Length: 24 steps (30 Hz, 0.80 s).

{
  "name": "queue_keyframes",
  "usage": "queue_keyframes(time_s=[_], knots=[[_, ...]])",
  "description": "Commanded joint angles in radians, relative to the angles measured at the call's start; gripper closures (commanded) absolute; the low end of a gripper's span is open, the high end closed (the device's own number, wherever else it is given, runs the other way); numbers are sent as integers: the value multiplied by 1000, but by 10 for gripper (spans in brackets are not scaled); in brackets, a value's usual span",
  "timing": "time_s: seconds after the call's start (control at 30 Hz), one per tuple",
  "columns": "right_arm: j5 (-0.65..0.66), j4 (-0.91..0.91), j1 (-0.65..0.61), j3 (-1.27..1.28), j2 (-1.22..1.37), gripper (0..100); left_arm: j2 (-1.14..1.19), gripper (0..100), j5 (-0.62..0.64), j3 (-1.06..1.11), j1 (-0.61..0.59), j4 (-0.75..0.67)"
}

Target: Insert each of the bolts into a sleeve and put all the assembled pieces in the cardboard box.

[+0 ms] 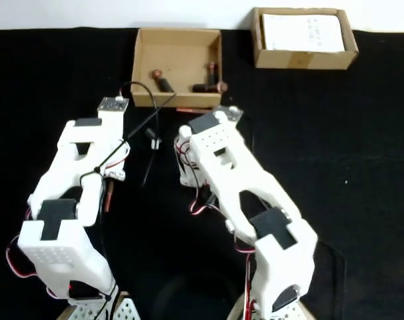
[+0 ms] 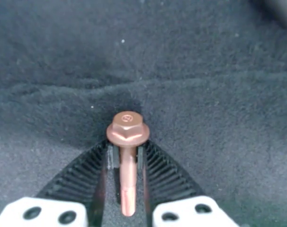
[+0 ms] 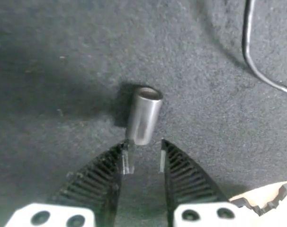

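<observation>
Left fingers (image 2: 82, 182) clamp bolt (image 2: 128, 137), right fingers (image 3: 98, 175) sit open at sleeve (image 3: 143, 116) base; tip-only pinch there could topple it.

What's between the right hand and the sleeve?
Nothing: the right wrist view shows the sleeve right before the open right hand, on bare black cloth.

Left arm (image 1: 75, 187) and right arm (image 1: 245, 187) rise side by side from the near edge of the tabletop (image 1: 362, 167), both bent forward and downward. The left tool (image 2: 127, 156) is clamped on a bolt (image 2: 128, 130); the right tool (image 3: 143, 155) has its jaws apart
</observation>
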Motion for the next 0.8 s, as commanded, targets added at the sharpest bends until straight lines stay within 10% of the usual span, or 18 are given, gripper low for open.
queue_keyframes(time_s=[0.0,0.77], knots=[[-5,13,35,-42,-1,911,-82,990,9,65,-25,-97],[-64,-56,19,-41,8,809,-202,991,9,205,-15,-209]])
